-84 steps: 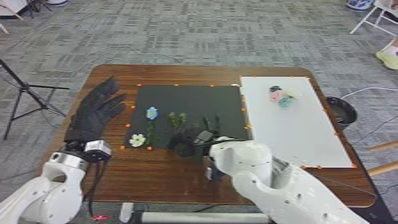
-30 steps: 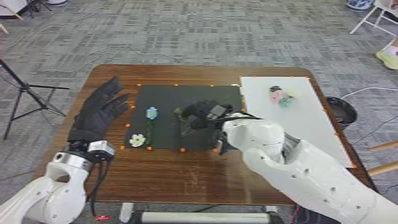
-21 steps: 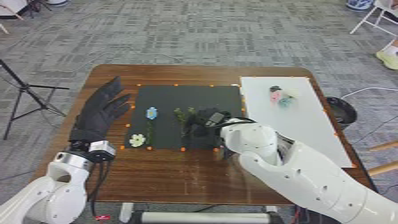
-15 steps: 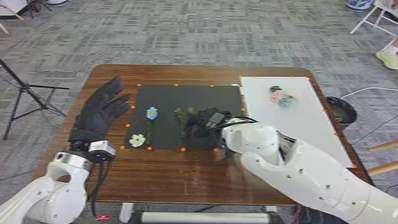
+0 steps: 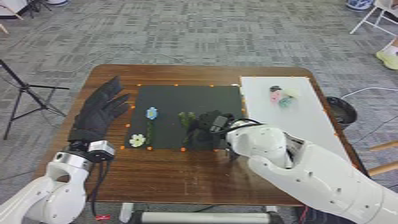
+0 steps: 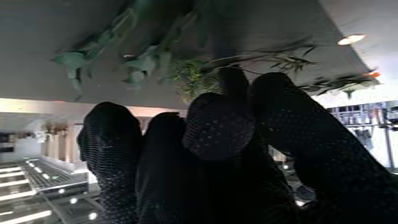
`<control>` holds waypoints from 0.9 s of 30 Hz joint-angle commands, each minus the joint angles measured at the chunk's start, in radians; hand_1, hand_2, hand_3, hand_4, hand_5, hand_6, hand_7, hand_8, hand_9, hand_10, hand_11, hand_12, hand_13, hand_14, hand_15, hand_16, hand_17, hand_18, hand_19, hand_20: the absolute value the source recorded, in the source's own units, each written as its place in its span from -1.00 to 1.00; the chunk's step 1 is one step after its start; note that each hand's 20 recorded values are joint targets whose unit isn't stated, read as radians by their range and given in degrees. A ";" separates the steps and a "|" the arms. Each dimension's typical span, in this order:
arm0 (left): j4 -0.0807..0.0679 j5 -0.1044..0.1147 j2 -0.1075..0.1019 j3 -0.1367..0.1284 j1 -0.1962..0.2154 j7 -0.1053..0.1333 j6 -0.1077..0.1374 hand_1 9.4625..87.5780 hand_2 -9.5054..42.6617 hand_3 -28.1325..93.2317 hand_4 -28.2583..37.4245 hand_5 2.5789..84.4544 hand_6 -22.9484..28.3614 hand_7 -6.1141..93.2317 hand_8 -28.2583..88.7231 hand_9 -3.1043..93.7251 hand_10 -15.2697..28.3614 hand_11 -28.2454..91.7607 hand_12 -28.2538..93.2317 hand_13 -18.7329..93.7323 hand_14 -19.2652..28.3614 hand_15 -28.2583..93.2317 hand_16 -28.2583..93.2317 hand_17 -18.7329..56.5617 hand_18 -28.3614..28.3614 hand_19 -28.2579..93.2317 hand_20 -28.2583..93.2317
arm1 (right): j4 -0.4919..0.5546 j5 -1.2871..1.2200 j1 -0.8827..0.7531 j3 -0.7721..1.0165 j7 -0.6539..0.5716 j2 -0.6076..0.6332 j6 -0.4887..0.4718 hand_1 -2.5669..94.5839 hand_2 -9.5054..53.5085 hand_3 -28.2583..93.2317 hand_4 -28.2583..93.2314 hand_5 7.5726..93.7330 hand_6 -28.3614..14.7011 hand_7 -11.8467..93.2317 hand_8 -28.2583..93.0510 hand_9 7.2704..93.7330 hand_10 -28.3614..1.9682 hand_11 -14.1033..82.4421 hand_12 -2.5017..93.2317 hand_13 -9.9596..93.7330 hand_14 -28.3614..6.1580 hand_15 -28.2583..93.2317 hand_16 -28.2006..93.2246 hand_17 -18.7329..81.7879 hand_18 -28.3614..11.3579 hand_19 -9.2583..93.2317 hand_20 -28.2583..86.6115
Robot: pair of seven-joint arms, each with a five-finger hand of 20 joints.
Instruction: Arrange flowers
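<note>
Black-gloved and held narrow, the right hand is over the right part of the black mat; its fingers look nearly straight, with the thumb close in front of them. Whether a stem lies between them I cannot tell. Just left of the hand are green sprigs, stems running along the mat. From the right wrist I also see a thin-leaved sprig on the mat, beyond the fingertips.

Farther left on the mat lie a blue flower and, nearer me, a white flower. To the right of the mat, a white board bears a small cluster of pink and pale flowers toward its far end. My left hand is left of the mat, over the brown tabletop's left side, fingers straight and pointing forward. Past the right edge is a round black container.
</note>
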State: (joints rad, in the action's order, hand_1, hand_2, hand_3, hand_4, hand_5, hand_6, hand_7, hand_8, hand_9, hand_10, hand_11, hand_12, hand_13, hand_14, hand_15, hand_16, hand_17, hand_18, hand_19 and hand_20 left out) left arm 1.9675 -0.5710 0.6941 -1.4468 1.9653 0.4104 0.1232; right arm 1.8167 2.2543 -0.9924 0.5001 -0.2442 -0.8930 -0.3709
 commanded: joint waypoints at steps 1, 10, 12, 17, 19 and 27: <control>0.007 -0.004 0.002 -0.004 0.003 -0.005 -0.002 -0.53 -0.79 0.55 -0.91 -0.50 -0.04 -0.55 -0.65 -0.57 0.14 -0.31 -0.22 -0.39 0.35 -0.14 -0.43 -0.80 0.66 0.05 -0.33 | 0.012 0.012 -0.022 -0.033 0.032 -0.018 0.002 -0.54 -0.15 1.00 -0.63 -0.17 0.36 -0.52 -0.73 0.83 0.18 0.69 -0.30 0.87 0.34 0.96 -0.02 0.36 -0.74 1.00 0.50; 0.006 -0.006 0.003 -0.001 -0.003 -0.005 -0.005 -0.53 -0.80 0.55 -0.91 -0.50 -0.04 -0.55 -0.65 -0.58 0.14 -0.31 -0.22 -0.39 0.35 -0.14 -0.43 -0.80 0.66 0.05 -0.33 | -0.005 0.032 -0.012 -0.045 0.028 -0.030 0.018 -0.54 -0.15 1.00 -0.63 -0.15 0.36 -0.52 -0.74 0.83 0.19 0.69 -0.31 0.87 0.34 0.96 -0.02 0.36 -0.74 1.00 0.50; 0.005 -0.006 0.005 -0.003 -0.001 -0.006 -0.003 -0.53 -0.80 0.55 -0.91 -0.50 -0.04 -0.55 -0.65 -0.58 0.14 -0.31 -0.22 -0.39 0.35 -0.14 -0.43 -0.80 0.66 0.05 -0.33 | -0.001 0.038 -0.017 -0.039 0.031 -0.023 0.028 -0.54 -0.15 1.00 -0.63 -0.15 0.36 -0.51 -0.74 0.83 0.19 0.69 -0.31 0.87 0.34 0.96 -0.02 0.36 -0.75 1.00 0.50; 0.003 -0.007 0.008 -0.004 -0.002 -0.010 -0.003 -0.54 -0.80 0.55 -0.91 -0.49 -0.04 -0.55 -0.65 -0.57 0.14 -0.31 -0.22 -0.39 0.35 -0.14 -0.43 -0.80 0.66 0.05 -0.33 | -0.011 0.050 -0.018 -0.023 0.037 -0.024 0.038 -0.55 -0.16 0.99 -0.65 -0.15 0.36 -0.51 -0.74 0.83 0.19 0.69 -0.30 0.87 0.34 0.96 -0.02 0.36 -0.75 1.00 0.50; 0.003 -0.006 0.007 -0.002 -0.004 -0.008 -0.004 -0.54 -0.79 0.55 -0.91 -0.49 -0.04 -0.56 -0.65 -0.58 0.14 -0.31 -0.22 -0.39 0.35 -0.14 -0.43 -0.80 0.66 0.05 -0.33 | -0.013 0.047 -0.016 -0.017 0.034 -0.025 0.038 -0.54 -0.17 0.99 -0.65 -0.15 0.36 -0.51 -0.74 0.83 0.19 0.69 -0.30 0.87 0.34 0.96 -0.02 0.36 -0.75 1.00 0.50; 0.003 -0.004 0.006 -0.001 -0.004 -0.009 -0.001 -0.53 -0.80 0.55 -0.91 -0.49 -0.04 -0.55 -0.65 -0.57 0.14 -0.31 -0.22 -0.38 0.35 -0.14 -0.43 -0.80 0.66 0.05 -0.33 | -0.002 0.023 -0.036 0.016 0.058 -0.024 0.091 -0.54 -0.23 0.93 -0.70 -0.15 0.36 -0.52 -0.74 0.83 0.18 0.69 -0.30 0.88 0.34 0.96 -0.02 0.36 -0.75 1.00 0.50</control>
State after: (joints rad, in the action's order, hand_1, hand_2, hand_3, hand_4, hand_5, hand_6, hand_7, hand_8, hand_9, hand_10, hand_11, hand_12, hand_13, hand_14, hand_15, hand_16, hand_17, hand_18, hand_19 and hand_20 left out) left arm 1.9667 -0.5720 0.6956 -1.4453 1.9604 0.4087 0.1232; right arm 1.8125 2.2840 -1.0082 0.4892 -0.2157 -0.9177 -0.3290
